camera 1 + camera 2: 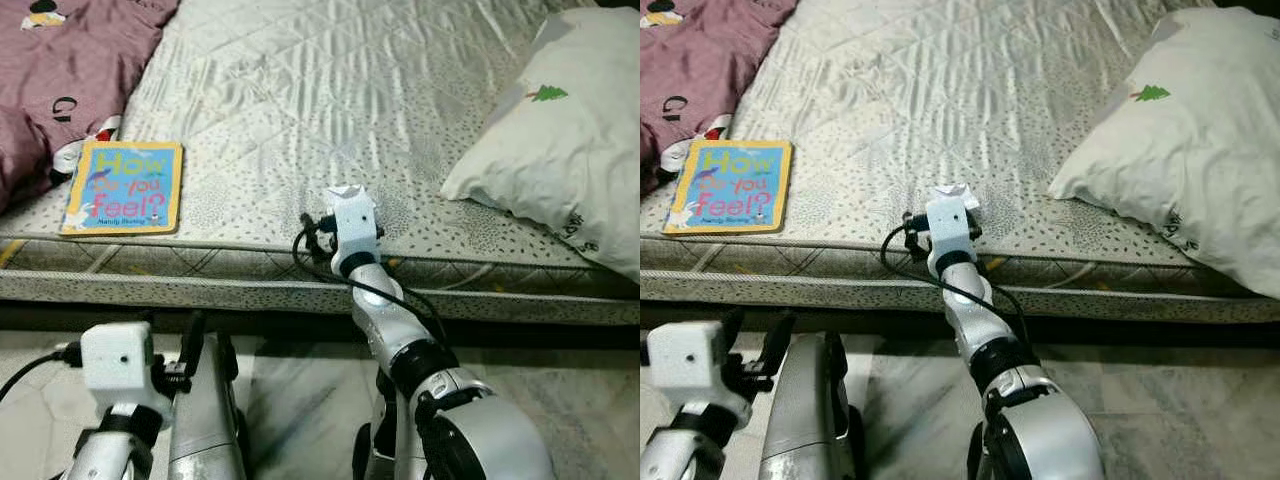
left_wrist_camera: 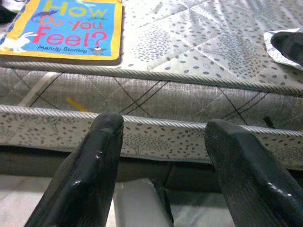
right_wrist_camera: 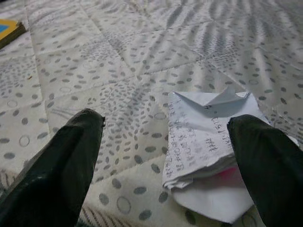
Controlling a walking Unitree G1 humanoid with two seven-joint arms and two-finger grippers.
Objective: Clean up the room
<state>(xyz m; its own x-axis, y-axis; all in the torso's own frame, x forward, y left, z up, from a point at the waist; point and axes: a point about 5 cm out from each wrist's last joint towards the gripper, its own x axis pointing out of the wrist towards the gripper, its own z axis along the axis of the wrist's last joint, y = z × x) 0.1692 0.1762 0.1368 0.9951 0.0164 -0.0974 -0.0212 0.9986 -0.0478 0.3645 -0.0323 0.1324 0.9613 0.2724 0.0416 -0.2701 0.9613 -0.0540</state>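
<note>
We are reaching for one folded scrap of paper lying near the front edge of the mattress, and we judge it the litter in hand because our right gripper is standing over it with its fingers apart, one finger over the paper's right edge and the other on bare quilting, a straddle for pinching it up. Our left gripper is hanging low in front of the bed frame, fingers also apart and empty. Outward, we are counting one picture book near the edge to the left, one pillow on the right and one maroon blanket at the far left corner.
</note>
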